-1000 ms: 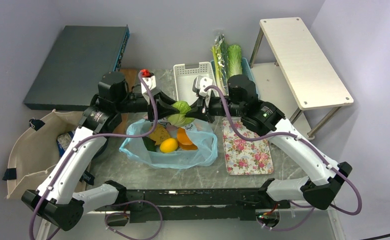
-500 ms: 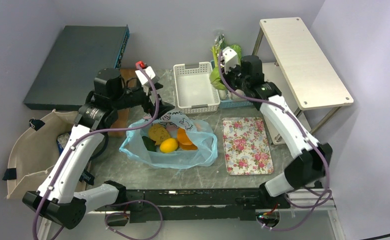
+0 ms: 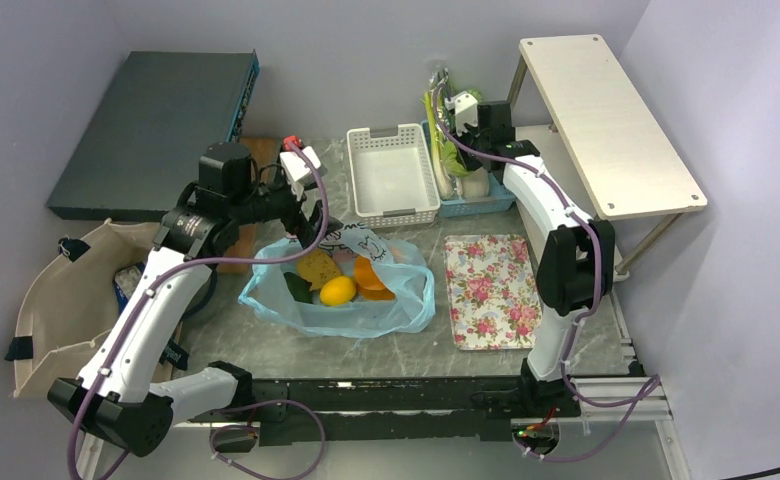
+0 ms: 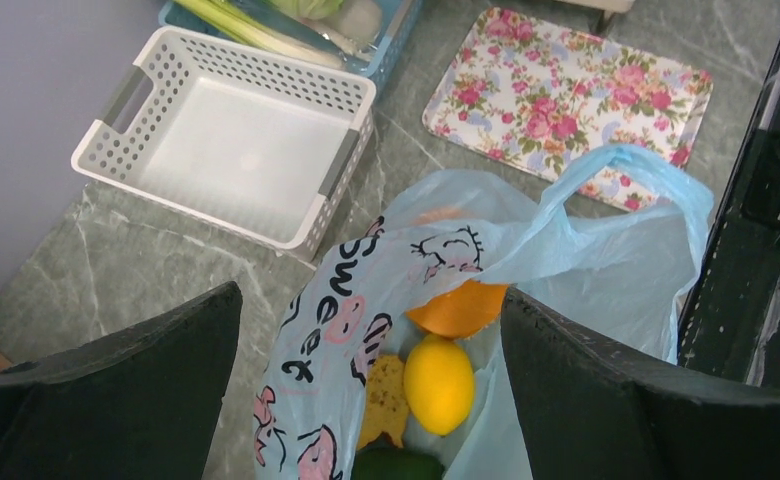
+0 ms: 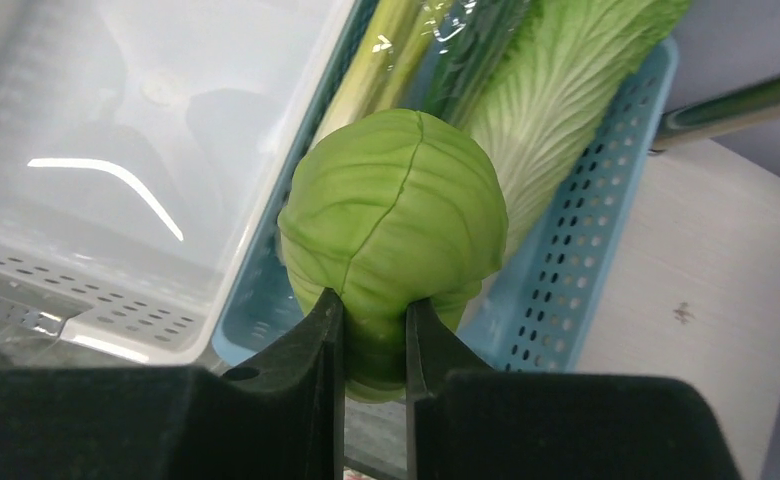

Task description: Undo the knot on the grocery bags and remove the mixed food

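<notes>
The light-blue grocery bag [image 3: 386,305] lies with its mouth open; no knot shows. Inside it are a yellow fruit [image 4: 439,383], an orange piece [image 4: 461,308], a bread slice [image 4: 384,395] and a dark avocado [image 4: 396,465]. My left gripper [image 4: 371,295] hangs open and empty over the bag's far-left rim. My right gripper [image 5: 374,310] is shut on the base of the round green cabbage [image 5: 396,220], over the blue basket [image 5: 606,230]. That basket holds napa cabbage [image 5: 566,90] and green stalks [image 5: 406,50]. The beige tote [image 3: 56,290] lies at the left.
A white basket [image 3: 393,175] stands beside the blue one. A floral tray [image 3: 493,290] lies right of the bag. A white shelf [image 3: 606,120] on metal legs rises at the back right, and a dark box [image 3: 156,125] sits at the back left.
My right arm carried the cabbage from above the bag back to over the blue basket. My left gripper opened, let the cabbage go and drew back a little to the left.
</notes>
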`<action>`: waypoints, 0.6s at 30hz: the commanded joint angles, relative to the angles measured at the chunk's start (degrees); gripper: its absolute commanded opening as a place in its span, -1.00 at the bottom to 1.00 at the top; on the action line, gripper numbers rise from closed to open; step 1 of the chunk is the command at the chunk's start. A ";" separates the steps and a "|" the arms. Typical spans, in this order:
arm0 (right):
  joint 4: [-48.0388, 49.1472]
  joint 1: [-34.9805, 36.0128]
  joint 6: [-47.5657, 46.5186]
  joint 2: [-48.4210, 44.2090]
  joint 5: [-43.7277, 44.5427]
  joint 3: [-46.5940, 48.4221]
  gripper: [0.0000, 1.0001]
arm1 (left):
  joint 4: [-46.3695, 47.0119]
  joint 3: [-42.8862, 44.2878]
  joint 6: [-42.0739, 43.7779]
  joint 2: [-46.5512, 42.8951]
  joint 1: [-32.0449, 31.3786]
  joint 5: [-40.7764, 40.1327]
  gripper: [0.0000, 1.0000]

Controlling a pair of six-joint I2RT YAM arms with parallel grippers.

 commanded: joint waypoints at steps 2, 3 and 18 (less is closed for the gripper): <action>0.74 -0.08 2.45 0.63 -2.83 0.65 -0.78 | -2.87 -1.59 6.97 -2.10 0.16 1.88 0.99; 0.69 -0.08 2.70 0.69 -2.80 0.17 -0.75 | -3.13 -2.03 7.92 -2.44 0.16 2.15 0.99; -2.18 -0.51 1.55 0.76 -4.15 -1.13 0.74 | -8.71 -4.27 15.51 -3.34 0.16 4.21 0.99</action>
